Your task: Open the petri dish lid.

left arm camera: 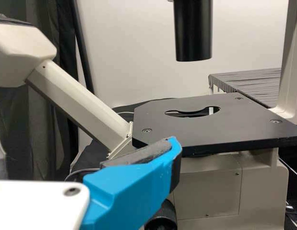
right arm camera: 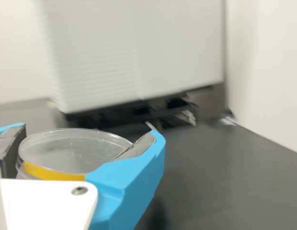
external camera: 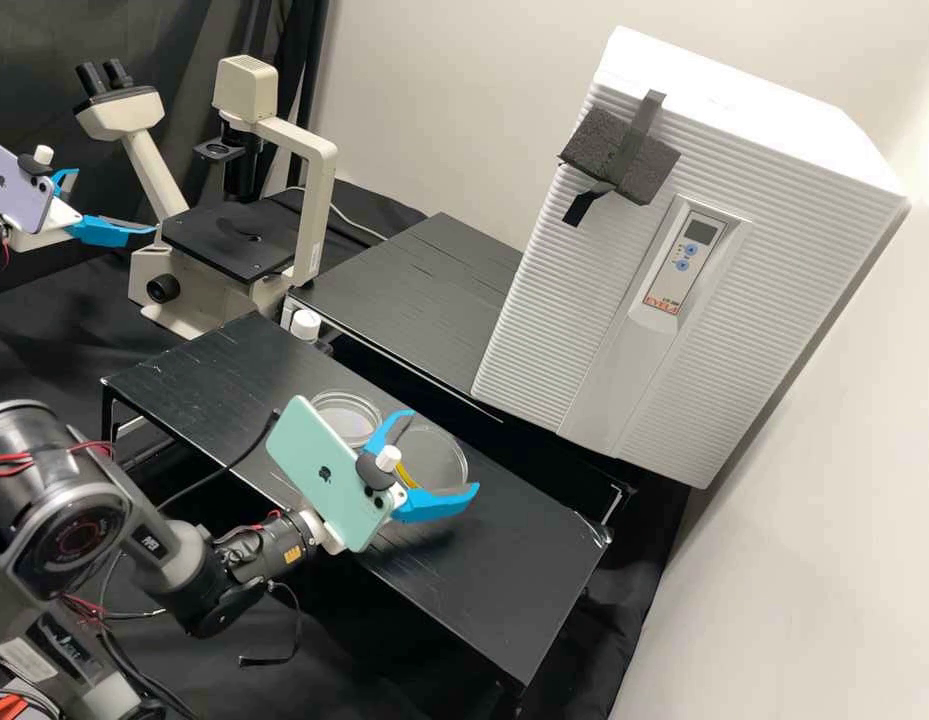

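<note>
Right wrist view shows a petri dish [right arm camera: 74, 148] — clear, round, yellow-banded.

My right arm [external camera: 184, 560], high view, lower left: dark grey, chunky cylindrical joints, round black cap [external camera: 76, 540] with a red ring, white lettering, pale label [external camera: 24, 660]. Red wires [external camera: 89, 446] outside, black cables [external camera: 134, 680] lower down, loose black strap [external camera: 269, 660], small orange label [external camera: 292, 553] on the wrist. My right gripper [external camera: 442, 450]: white body, angular bright blue fingers [right arm camera: 134, 177], rough dark grey pads [right arm camera: 138, 146], screw [right arm camera: 79, 190] in the white plate [right arm camera: 47, 201], mint phone [external camera: 324, 470], white knob [external camera: 388, 458] on a black mount [external camera: 372, 470]. My left gripper [external camera: 116, 201], upper left: same white and blue, purple phone [external camera: 14, 190], another white knob [external camera: 44, 155].
</note>
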